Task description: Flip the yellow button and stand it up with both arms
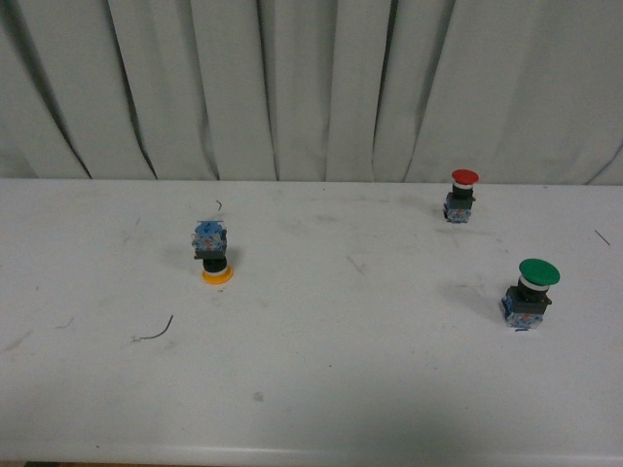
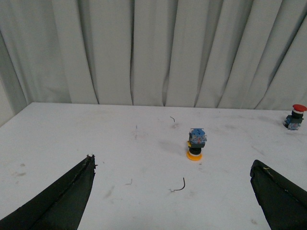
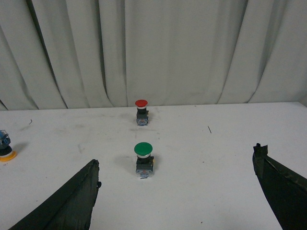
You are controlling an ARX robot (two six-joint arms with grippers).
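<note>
Pale pleated curtain (image 1: 292, 88) backs a scuffed white table (image 1: 321, 389). Your left gripper (image 2: 172, 162) hangs over the table with its two black fingers spread wide and nothing between them. Your right gripper (image 3: 175, 155) is just as wide apart and bare. Neither arm shows in the front view.

Ahead of the left gripper, well apart from it, the yellow button (image 1: 212, 255) stands upside down: cap flat on the table, blue-grey base pointing up. That is why it needs flipping. It sits on the left half, so your left arm looks the nearer one to start.

The red switch (image 1: 461, 196) and green switch (image 1: 529, 292) stand cap-up on the right, the green one straight ahead of the right gripper; steer clear of both. A curl of wire (image 1: 156, 331) lies near the button.

You have no container in view; each piece sits directly on the table.
</note>
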